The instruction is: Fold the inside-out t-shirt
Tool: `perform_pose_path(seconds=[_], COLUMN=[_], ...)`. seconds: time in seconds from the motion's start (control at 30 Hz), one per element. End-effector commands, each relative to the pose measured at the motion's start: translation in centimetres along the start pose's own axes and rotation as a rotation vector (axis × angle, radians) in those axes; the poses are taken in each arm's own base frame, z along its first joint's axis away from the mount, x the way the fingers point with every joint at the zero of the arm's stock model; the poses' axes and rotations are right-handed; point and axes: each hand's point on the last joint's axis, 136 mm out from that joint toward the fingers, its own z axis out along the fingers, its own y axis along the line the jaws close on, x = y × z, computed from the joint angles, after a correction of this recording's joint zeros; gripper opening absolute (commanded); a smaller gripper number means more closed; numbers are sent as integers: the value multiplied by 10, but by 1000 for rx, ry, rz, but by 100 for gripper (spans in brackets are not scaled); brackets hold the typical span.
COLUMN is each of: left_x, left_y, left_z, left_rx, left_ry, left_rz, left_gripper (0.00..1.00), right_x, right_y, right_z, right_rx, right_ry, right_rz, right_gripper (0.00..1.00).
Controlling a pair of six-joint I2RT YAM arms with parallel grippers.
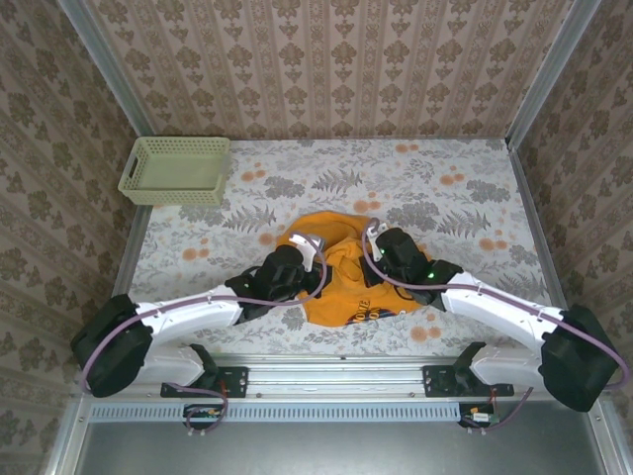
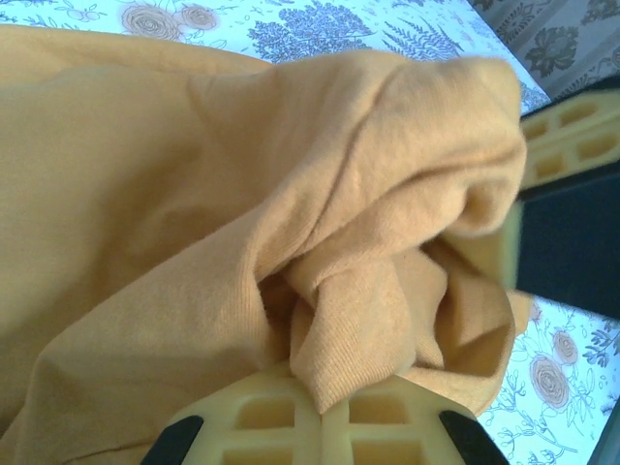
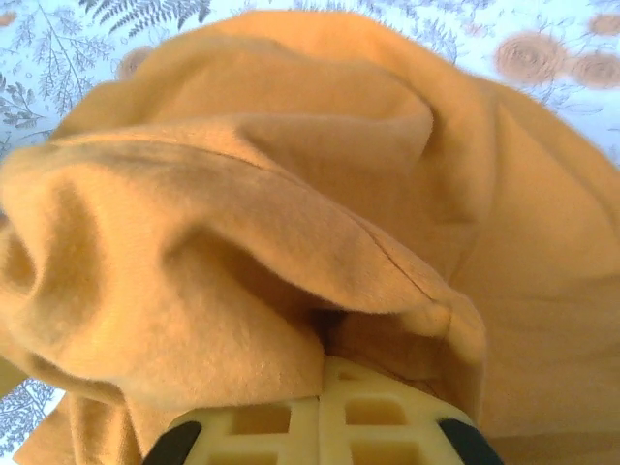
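The orange t-shirt [image 1: 341, 282] sits bunched in a heap at the front middle of the floral desk [image 1: 465, 188], and both arms are right on it. The left hand [image 1: 309, 251] is at the heap's left shoulder, closed tight on a gathered fold. In the left wrist view the cloth is twisted and pinched against the yellow fingers [image 2: 320, 431]. The right hand [image 1: 379, 243] is in at the upper right of the heap, also clamped down, with a thick roll of fabric tucked in just above its lower finger [image 3: 325, 421]. Dark lettering peeks out along the shirt's near edge. That edge lies close to the front rim of the desk, so room is tight there. Behind the heap and out to either side the desk is open. The pale green basket [image 1: 173, 170] sits well apart in the far left corner, by the papered walls.
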Motion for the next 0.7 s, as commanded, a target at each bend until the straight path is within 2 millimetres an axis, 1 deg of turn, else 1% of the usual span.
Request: perform_pose_path(seconds=[0.0,0.13,0.23,0.3,0.43,0.47,0.67], left_x=[4,17,20,22,24,24,23], left_y=[10,22,27,32,33,32,10], left_z=[-1,9,11,11,10,9,-4], left_rx=[-24,-45,-72,-99,-115,-114,-58], left_ry=[28,81,95,107,127,127,119], left_rz=[12,8,22,36,67,76,179], left_gripper=[0,0,0,0,0,0,0], right_x=[-33,-51,-56,-58,-63,-60,-60], right_y=[-8,-11,-17,-17,-14,-17,-54], right_z=[-30,-66,-86,-94,-100,-100,-99], right_rx=[59,67,83,69,38,50,101], right_ry=[-90,-126,-126,-118,-113,-98,-83], right_rz=[37,84,144,181,248,259,431], right_gripper=[0,0,0,0,0,0,0])
